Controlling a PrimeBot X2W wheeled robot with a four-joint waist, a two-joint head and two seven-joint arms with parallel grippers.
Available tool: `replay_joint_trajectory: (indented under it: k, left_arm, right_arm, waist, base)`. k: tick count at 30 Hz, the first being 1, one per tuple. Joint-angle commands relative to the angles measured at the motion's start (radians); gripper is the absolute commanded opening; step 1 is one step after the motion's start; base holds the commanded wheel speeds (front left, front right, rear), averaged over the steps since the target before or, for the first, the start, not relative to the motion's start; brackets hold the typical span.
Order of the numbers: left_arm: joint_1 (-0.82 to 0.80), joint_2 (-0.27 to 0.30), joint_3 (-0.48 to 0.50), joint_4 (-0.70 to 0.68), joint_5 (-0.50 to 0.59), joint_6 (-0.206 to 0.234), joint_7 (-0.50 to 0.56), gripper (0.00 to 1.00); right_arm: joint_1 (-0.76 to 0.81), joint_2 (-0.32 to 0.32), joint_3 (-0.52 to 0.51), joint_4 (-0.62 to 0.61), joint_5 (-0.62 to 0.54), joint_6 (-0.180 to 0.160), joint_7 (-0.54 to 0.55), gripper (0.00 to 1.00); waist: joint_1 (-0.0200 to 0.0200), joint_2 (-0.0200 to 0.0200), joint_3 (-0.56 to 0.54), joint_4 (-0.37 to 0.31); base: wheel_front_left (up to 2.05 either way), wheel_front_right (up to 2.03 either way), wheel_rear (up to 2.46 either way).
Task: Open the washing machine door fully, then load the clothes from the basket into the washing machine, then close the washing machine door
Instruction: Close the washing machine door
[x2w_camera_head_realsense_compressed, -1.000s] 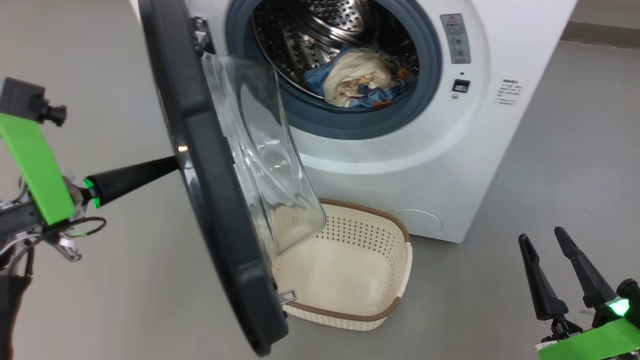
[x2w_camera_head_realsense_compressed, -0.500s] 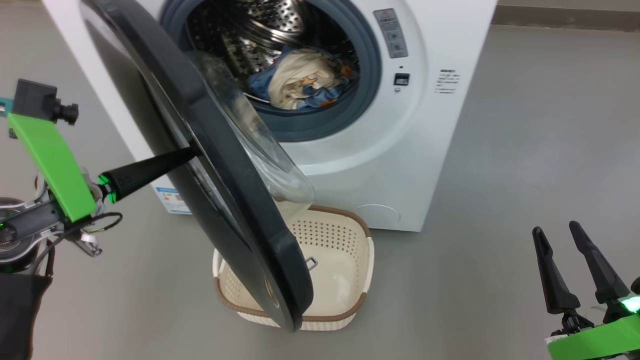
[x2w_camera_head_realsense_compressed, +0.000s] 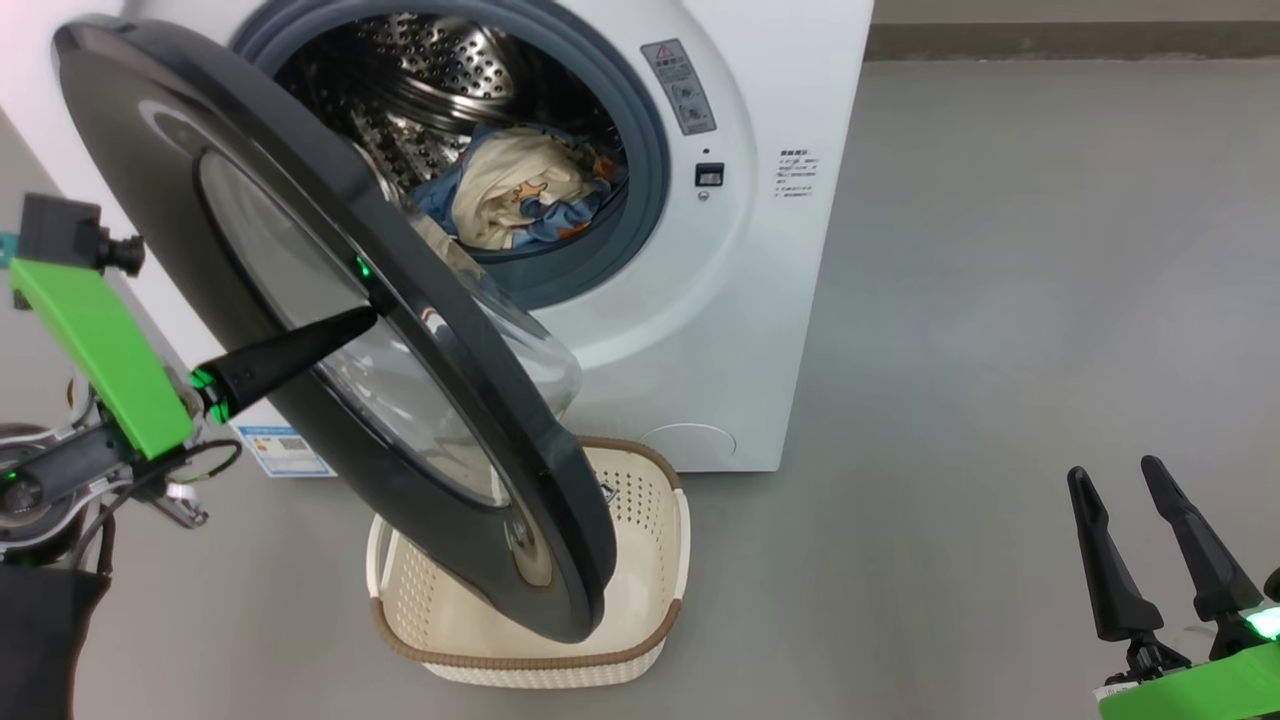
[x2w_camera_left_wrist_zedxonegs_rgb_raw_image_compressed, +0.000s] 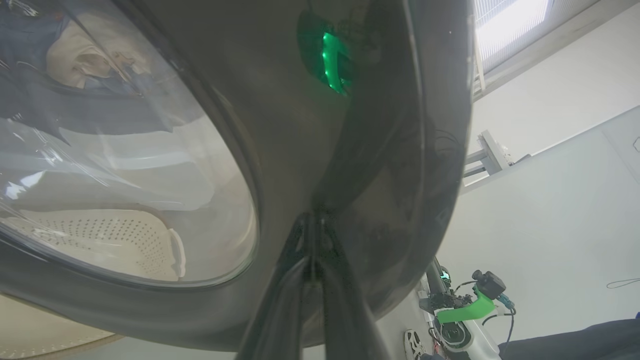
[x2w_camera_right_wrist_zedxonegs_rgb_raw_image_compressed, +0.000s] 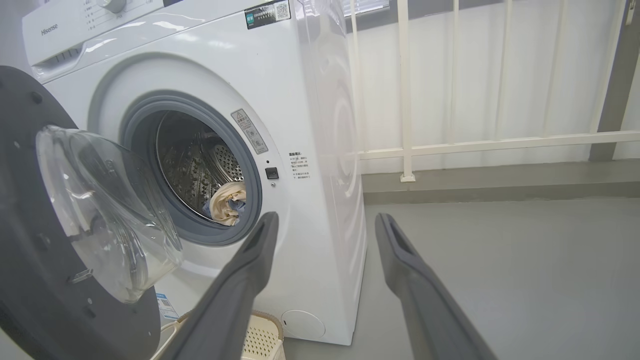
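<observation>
Left claw, pressed together, is set against the door on its outer face; right claw is held spread. Push should be kept steady until fully shut.

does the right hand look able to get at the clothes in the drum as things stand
Probably yes: the right hand is open and looks straight at the clothes, with the half-open door standing to one side, not across the way.
</observation>
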Motion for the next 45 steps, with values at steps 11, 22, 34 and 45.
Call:
replay_joint_trajectory:
  k: [11,22,34,45]
  left_arm:
    - [0.058,0.059,0.071,-0.014,0.028,-0.015,-0.071,1.0]
    - [0.234,0.092,0.116,-0.057,0.119,-0.015,-0.312,1.0]
    - [0.396,0.093,0.129,-0.057,0.108,-0.015,-0.512,1.0]
    - [0.563,0.083,0.069,-0.057,0.165,-0.015,-0.784,1.0]
  right_arm:
    - [0.014,-0.026,0.013,-0.028,-0.006,0.008,-0.008,1.0]
    - [0.034,-0.022,0.0,-0.025,-0.004,0.008,-0.008,1.0]
    - [0.046,-0.019,-0.008,-0.026,-0.005,0.008,-0.008,1.0]
    - [0.05,-0.017,-0.009,-0.018,-0.003,0.008,-0.008,1.0]
  waist:
    - [0.0,0.0,-0.028,-0.038]
    - [0.0,0.0,-0.043,-0.07]
    - [0.0,0.0,-0.052,-0.071]
    - [0.0,0.0,-0.06,-0.095]
  base:
    - [0.0,0.0,0.0]
    - [0.0,0.0,0.0]
    - [0.0,0.0,0.0]
    - [0.0,0.0,0.0]
